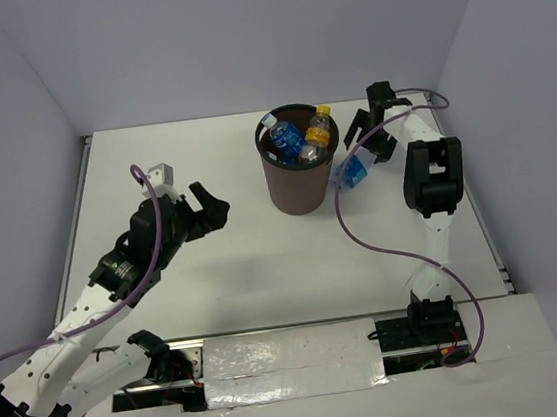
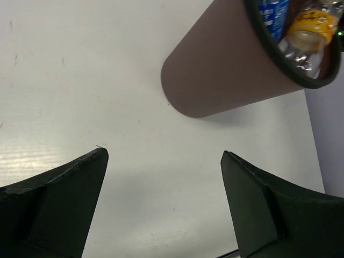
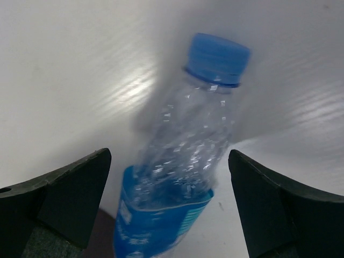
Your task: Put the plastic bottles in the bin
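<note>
The brown bin stands at the back middle of the table. Inside it I see a blue-labelled bottle, a yellow-labelled, yellow-capped bottle and part of another bottle. A further blue-labelled bottle is outside, right by the bin's right wall. In the right wrist view this bottle looks blurred, blue cap away from the camera, between my right gripper's wide-open fingers without touching them. My left gripper is open and empty, left of the bin.
The right arm's purple cable loops over the table right of the bin. White walls enclose the table at the back and sides. The arm bases and foil-covered mounts sit along the near edge.
</note>
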### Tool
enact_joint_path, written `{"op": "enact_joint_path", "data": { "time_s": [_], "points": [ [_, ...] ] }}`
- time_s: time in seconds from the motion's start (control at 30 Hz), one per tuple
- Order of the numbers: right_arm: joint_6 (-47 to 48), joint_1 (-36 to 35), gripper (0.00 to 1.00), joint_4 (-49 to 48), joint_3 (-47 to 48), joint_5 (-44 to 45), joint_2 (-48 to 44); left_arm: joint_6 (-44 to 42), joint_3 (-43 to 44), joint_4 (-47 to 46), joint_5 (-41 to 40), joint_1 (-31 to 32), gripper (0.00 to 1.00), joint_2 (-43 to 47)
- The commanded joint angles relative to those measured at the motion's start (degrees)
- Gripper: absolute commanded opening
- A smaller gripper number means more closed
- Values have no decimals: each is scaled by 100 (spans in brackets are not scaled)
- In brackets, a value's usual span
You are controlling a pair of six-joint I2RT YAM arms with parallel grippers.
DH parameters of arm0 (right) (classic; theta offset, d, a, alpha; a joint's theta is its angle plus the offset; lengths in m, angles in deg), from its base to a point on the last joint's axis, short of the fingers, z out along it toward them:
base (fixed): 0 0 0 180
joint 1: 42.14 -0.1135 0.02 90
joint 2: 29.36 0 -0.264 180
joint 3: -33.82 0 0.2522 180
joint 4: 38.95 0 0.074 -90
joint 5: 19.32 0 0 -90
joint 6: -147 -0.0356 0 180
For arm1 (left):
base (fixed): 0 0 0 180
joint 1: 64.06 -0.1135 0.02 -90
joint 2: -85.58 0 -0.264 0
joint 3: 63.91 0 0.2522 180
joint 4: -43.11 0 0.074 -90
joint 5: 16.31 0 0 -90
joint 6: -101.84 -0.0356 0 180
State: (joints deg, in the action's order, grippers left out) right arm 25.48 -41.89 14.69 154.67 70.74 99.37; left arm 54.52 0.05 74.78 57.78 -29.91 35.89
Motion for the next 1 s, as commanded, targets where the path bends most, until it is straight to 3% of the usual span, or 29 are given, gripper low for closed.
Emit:
{"op": "enact_joint_path", "data": {
  "time_s": [0.0,0.13,0.2,0.3,0.33,0.5,0.6,0.8,0.87,0.97],
  "points": [
    [-99,1,97,389,32,662,47,355,-97,-104,-290,-31,99,161],
    [-55,1,93,389,-126,628,117,303,-133,-68,-308,-49,99,92],
    [-38,10,86,319,-267,540,118,285,-115,-95,-317,-58,99,48],
    [129,36,64,222,-390,295,-127,311,-115,-112,-352,-67,99,3],
    [216,45,50,222,-408,250,-198,329,-133,-104,-352,-67,99,12],
    [760,133,19,-67,-636,39,-1171,443,-396,-139,-457,-84,99,292],
    [1331,133,12,-357,-672,-207,-2007,505,-554,-191,-484,-93,99,478],
    [2693,1,11,-1385,-706,-1006,-3747,496,-678,-253,-449,-146,99,610],
    [3045,-322,8,-2060,-838,-1332,-4284,479,-713,-323,-405,-163,99,619],
    [3345,-796,5,-2300,-769,-1754,-4637,487,-783,-446,-344,-172,99,610]
  ]
}}
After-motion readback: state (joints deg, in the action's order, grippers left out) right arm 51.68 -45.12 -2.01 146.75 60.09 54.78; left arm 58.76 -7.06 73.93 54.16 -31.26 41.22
